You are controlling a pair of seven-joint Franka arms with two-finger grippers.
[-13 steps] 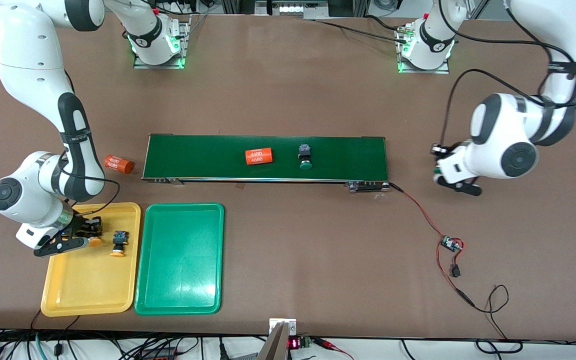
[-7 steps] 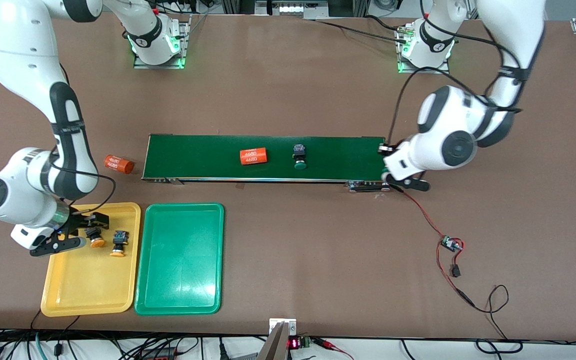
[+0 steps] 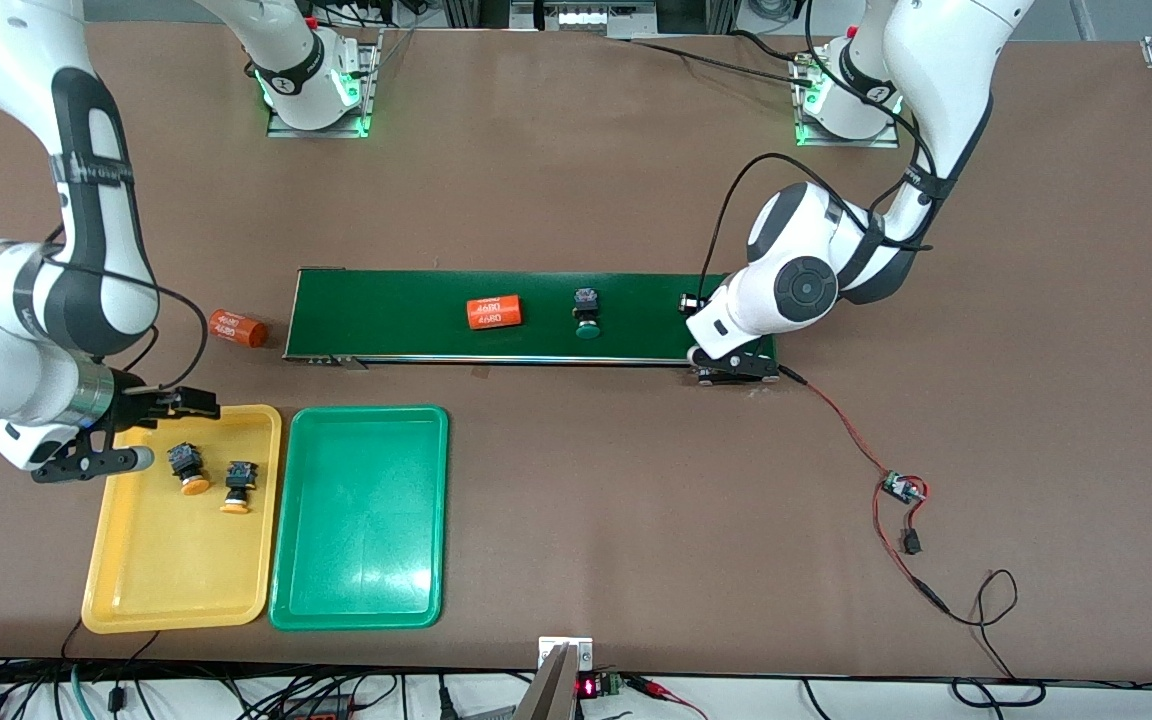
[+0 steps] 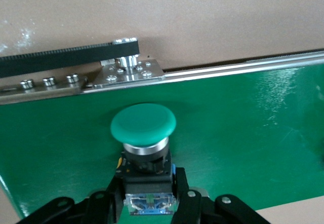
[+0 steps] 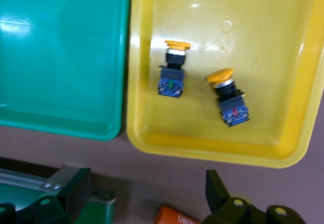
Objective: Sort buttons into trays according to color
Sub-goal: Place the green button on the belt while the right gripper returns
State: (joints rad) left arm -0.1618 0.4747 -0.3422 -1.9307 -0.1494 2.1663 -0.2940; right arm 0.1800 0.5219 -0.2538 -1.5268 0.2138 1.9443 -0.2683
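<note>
Both yellow-capped buttons (image 3: 188, 468) (image 3: 237, 482) lie in the yellow tray (image 3: 176, 590); green tray (image 3: 361, 600) beside it. Right gripper (image 3: 141, 430) spread wide over the tray's edge, holding nothing. Left gripper (image 4: 149, 203) clasps a green-capped button (image 4: 143, 124) on the conveyor belt (image 3: 386, 310), another green-capped button (image 3: 586, 310) farther along

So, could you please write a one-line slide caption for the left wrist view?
Left gripper gripping a green-capped button on the dark-green conveyor belt.
</note>
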